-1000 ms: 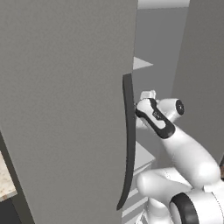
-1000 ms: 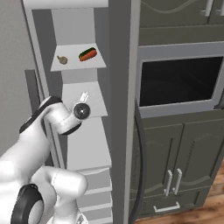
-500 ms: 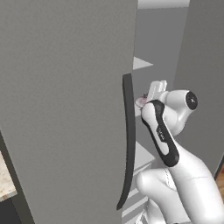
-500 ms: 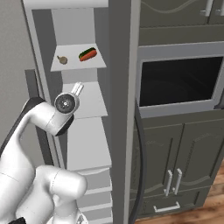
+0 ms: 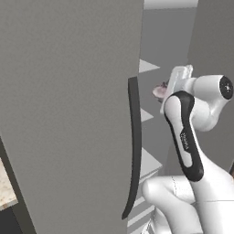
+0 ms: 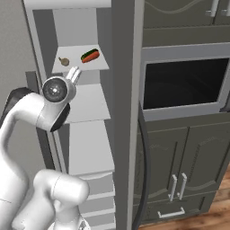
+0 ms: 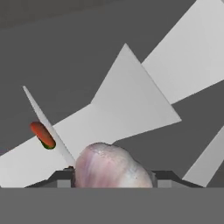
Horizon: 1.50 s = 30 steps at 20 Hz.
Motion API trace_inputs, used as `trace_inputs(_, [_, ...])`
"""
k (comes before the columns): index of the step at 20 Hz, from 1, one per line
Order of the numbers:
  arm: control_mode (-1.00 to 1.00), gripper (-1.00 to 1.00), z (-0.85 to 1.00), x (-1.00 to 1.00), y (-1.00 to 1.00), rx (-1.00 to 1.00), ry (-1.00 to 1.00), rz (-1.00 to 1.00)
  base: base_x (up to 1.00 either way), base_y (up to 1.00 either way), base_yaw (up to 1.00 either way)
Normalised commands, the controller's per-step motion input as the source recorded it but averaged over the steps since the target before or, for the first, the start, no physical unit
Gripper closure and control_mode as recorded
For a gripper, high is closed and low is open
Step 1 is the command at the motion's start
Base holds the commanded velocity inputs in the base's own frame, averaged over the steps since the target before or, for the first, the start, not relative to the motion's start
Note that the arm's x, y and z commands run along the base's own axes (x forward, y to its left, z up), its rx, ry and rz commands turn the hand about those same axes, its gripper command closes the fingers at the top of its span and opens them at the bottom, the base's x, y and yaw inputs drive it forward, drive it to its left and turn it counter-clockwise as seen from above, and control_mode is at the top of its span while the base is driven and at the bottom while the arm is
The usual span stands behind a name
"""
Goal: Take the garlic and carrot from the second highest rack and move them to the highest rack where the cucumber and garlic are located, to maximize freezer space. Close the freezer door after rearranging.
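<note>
My gripper (image 7: 111, 176) is shut on a pinkish-white garlic (image 7: 109, 162) bulb. In the left base view the gripper (image 5: 176, 80) holds that garlic (image 5: 160, 91) in front of the open freezer. From the right, the gripper (image 6: 74, 74) sits just under the front edge of the highest rack (image 6: 102, 65). On that rack lie another garlic (image 6: 64, 61) and the orange-red carrot (image 6: 91, 57) against the dark green cucumber (image 6: 88, 53). The carrot (image 7: 42, 133) also shows ahead of the hand. The second highest rack (image 6: 90, 105) is bare. The freezer door (image 5: 68, 114) stands open at left.
The door's dark curved handle (image 5: 134, 146) is close to the arm's left. Right of the freezer are the other grey door's handle (image 6: 144, 157), a dark oven recess (image 6: 184, 83) and dark cabinets (image 6: 188, 170). Lower shelves (image 6: 90, 152) lie below.
The arm has risen and drawn back. The gripper has lifted the garlic from second-rack height up to just below the highest rack.
</note>
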Motion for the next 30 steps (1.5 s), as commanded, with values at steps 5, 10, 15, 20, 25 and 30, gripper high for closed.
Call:
trace_inputs(5, [-1.0,1.0,0.84,-0.1,-0.02,0.0,0.0,0.0,0.0,0.0,0.0])
trace_inputs(10, [-1.0,1.0,0.42,0.23,0.01,0.0,0.0,0.0,0.0,0.0,0.0])
trace_inputs(15, [-1.0,1.0,0.02,0.56,0.19,0.0,0.04,0.04,0.0,0.0,0.0])
trace_inputs(20, [-1.0,1.0,0.0,0.7,0.27,0.0,0.06,0.05,0.0,0.0,0.0])
trace_inputs(25, [-1.0,1.0,-0.06,0.7,0.17,0.0,0.05,0.08,0.0,0.0,0.0])
trace_inputs(30, [-1.0,1.0,-0.16,0.69,0.0,0.0,0.01,0.2,0.0,0.0,0.0])
